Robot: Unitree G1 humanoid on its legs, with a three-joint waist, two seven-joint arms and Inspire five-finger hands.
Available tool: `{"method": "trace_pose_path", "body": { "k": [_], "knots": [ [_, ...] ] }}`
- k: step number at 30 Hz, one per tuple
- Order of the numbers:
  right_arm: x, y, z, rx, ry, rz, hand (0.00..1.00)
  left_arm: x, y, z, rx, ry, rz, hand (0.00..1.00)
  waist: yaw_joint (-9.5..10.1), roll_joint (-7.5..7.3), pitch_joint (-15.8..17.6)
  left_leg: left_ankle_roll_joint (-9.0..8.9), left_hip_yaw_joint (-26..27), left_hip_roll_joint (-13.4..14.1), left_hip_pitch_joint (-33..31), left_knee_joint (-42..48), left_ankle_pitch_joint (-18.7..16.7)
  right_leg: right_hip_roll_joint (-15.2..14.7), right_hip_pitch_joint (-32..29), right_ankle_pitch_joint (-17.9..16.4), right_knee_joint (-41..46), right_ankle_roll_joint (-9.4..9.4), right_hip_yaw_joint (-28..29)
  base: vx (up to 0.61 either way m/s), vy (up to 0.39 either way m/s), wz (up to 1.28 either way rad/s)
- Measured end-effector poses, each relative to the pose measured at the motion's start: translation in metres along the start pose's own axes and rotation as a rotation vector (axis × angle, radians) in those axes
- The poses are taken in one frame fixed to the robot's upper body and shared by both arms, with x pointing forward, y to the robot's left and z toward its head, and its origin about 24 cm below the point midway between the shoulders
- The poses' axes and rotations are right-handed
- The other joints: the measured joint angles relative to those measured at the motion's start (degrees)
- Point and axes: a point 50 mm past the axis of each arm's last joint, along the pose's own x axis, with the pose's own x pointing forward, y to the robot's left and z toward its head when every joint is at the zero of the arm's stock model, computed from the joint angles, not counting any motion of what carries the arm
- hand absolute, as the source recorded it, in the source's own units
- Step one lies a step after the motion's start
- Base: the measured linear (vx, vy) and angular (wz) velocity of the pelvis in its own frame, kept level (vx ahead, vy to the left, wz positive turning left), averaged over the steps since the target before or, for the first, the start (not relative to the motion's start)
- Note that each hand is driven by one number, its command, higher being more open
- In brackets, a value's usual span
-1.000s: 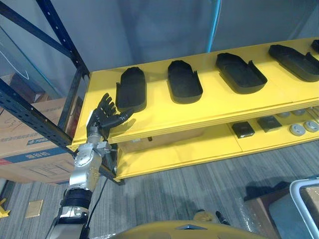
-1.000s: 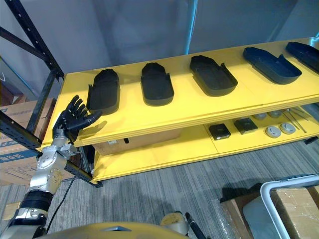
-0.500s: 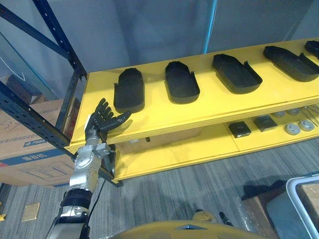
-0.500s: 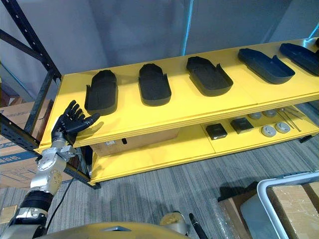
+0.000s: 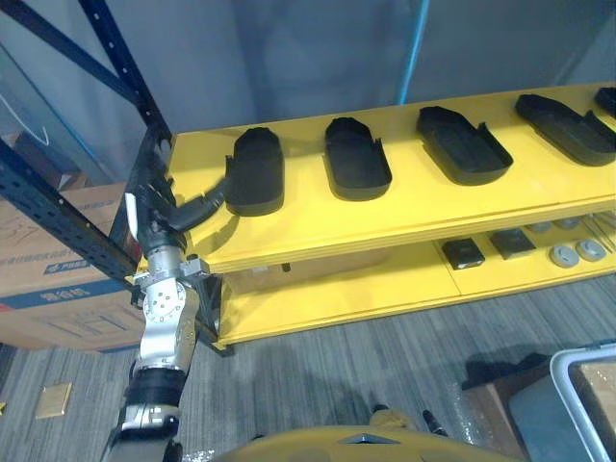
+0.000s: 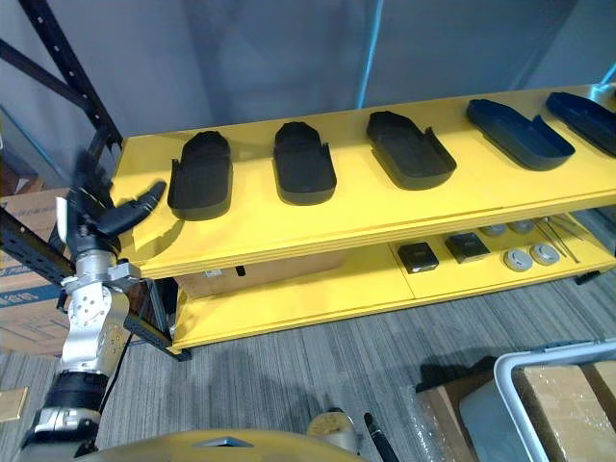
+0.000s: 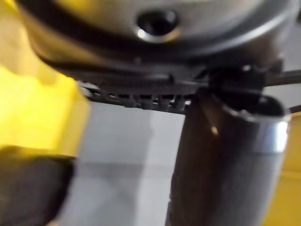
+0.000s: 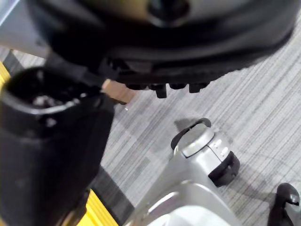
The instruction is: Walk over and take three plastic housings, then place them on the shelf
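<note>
- Rack [image 5: 123,60] of dark blue posts stands against a grey wall and carries a long yellow shelf [image 5: 404,217], with a lower shelf [image 5: 385,287] of the same yellow beneath it.
- Grey striped floor [image 5: 385,361] runs in front of the rack.
- Cardboard boxes [image 5: 53,279] are stacked just beside the rack's left end.
- A white-rimmed bin [image 6: 539,359] sits on the floor at the lower right, with a wrapped brown box [image 6: 577,395] inside it.
- Five black housings lie in a row on the upper shelf, each apart from the next.
  - From the left they are the leftmost housing [image 5: 255,171], a second [image 5: 356,159], a third [image 5: 462,144], a fourth [image 5: 568,125] and a fifth [image 6: 589,120] at the right edge.
  - All rest flat on the yellow board, their long sides running front to back or slightly slanted.
- The left hand [image 5: 164,214] is raised at the shelf's left front corner, near the leftmost housing.
  - Its fingers are apart and hold nothing.
  - Its thumb [image 5: 204,203] points toward that housing's near left edge.
  - Whether the tip touches the housing I cannot tell.
- The right hand [image 8: 188,42] hangs above the floor, and its fingers look relaxed and empty.
- On the lower shelf's right part lie two small black square parts [image 5: 464,252] and, just beside them, four round silver discs [image 5: 563,255].
</note>
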Motion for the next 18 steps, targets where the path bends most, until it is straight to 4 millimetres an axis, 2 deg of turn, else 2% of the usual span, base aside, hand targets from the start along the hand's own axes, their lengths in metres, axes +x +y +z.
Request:
{"method": "trace_pose_path", "body": {
  "k": [2,3,6,8,9,11,12,14,15,16,17,18],
  "knots": [
    [0.000,0.001,0.000,0.004,-0.001,0.000,1.00,-0.013,-0.016,0.017,-0.117,-0.093,-0.098,1.00,0.72,-0.11,-0.2,0.00,-0.8,-0.1,0.0,0.0,0.0,-0.1,0.6,-0.1,0.0,-0.14,-0.8,0.02,-0.002,0.17],
    [0.000,0.002,0.001,0.003,-0.003,0.001,1.00,-0.017,-0.020,0.019,-0.157,-0.104,-0.136,1.00,1.06,-0.06,-0.2,0.00,-1.0,-0.1,0.0,0.0,0.0,-0.1,0.8,-0.2,0.0,-0.19,-0.9,0.01,-0.003,0.21],
    [0.002,0.008,0.007,0.000,-0.017,0.014,1.00,-0.041,-0.031,0.010,-0.350,-0.013,-0.368,1.00,1.72,0.44,-0.6,0.10,-2.4,-0.1,-0.1,-0.2,0.1,-0.3,1.9,-0.6,0.0,-0.18,-2.5,-0.03,-0.013,0.27],
    [0.005,0.014,0.016,-0.021,-0.037,0.033,1.00,-0.065,-0.042,-0.005,-0.503,0.154,-0.607,1.00,2.05,0.96,-0.9,0.19,-3.2,-0.1,-0.2,-0.2,0.2,-0.4,2.3,-1.1,0.1,-0.53,-3.5,-0.04,-0.010,0.20],
    [0.006,0.015,0.018,-0.034,-0.040,0.039,1.00,-0.070,-0.046,-0.009,-0.545,0.201,-0.679,1.00,2.27,1.08,-0.9,0.23,-3.4,-0.1,-0.2,-0.2,0.2,-0.5,2.3,-1.2,0.1,-0.61,-3.7,-0.04,-0.009,0.14],
    [0.008,0.020,0.028,-0.084,-0.060,0.062,1.00,-0.096,-0.063,-0.023,-0.653,0.413,-1.001,1.00,2.70,1.23,-1.0,0.34,-3.7,-0.1,-0.3,-0.2,0.3,-0.5,2.2,-1.3,0.0,-0.60,-4.0,-0.04,-0.008,0.06],
    [0.009,0.021,0.031,-0.101,-0.068,0.066,1.00,-0.105,-0.067,-0.027,-0.668,0.473,-1.076,1.00,2.64,1.37,-1.1,0.36,-3.7,-0.1,-0.3,-0.2,0.3,-0.5,2.2,-1.3,0.0,-0.58,-4.1,-0.02,-0.004,0.03],
    [0.010,0.024,0.040,-0.142,-0.086,0.078,1.00,-0.133,-0.073,-0.042,-0.634,0.706,-1.283,1.00,1.91,1.91,-1.4,0.41,-4.2,-0.2,-0.5,-0.2,0.2,-0.6,2.1,-1.5,-0.1,-0.37,-4.6,0.00,-0.004,0.08],
    [0.011,0.026,0.045,-0.168,-0.089,0.089,1.00,-0.155,-0.070,-0.059,-0.561,0.901,-1.325,1.00,1.12,2.19,-1.6,0.43,-4.6,-0.2,-0.9,-0.2,0.2,-0.6,2.0,-1.7,-0.2,-0.37,-5.0,0.01,-0.006,0.10],
    [0.012,0.027,0.046,-0.172,-0.089,0.092,1.00,-0.163,-0.066,-0.067,-0.530,0.976,-1.313,1.00,0.97,2.22,-1.6,0.43,-4.7,-0.1,-1.0,-0.2,0.2,-0.6,1.8,-1.7,-0.2,-0.34,-5.1,0.02,-0.007,0.07],
    [0.012,0.027,0.047,-0.173,-0.087,0.092,1.00,-0.171,-0.061,-0.075,-0.510,1.056,-1.275,1.00,0.91,2.26,-1.7,0.44,-4.8,-0.1,-1.2,-0.2,0.2,-0.5,1.5,-1.7,-0.1,-0.34,-5.1,0.03,-0.006,0.04],
    [0.012,0.028,0.047,-0.173,-0.082,0.093,1.00,-0.183,-0.047,-0.089,-0.463,1.186,-1.171,1.00,0.98,2.24,-1.7,0.43,-5.0,0.0,-1.9,-0.2,0.2,-0.4,1.0,-1.7,-0.2,-0.34,-5.2,0.03,-0.007,0.07]
  ]
}}
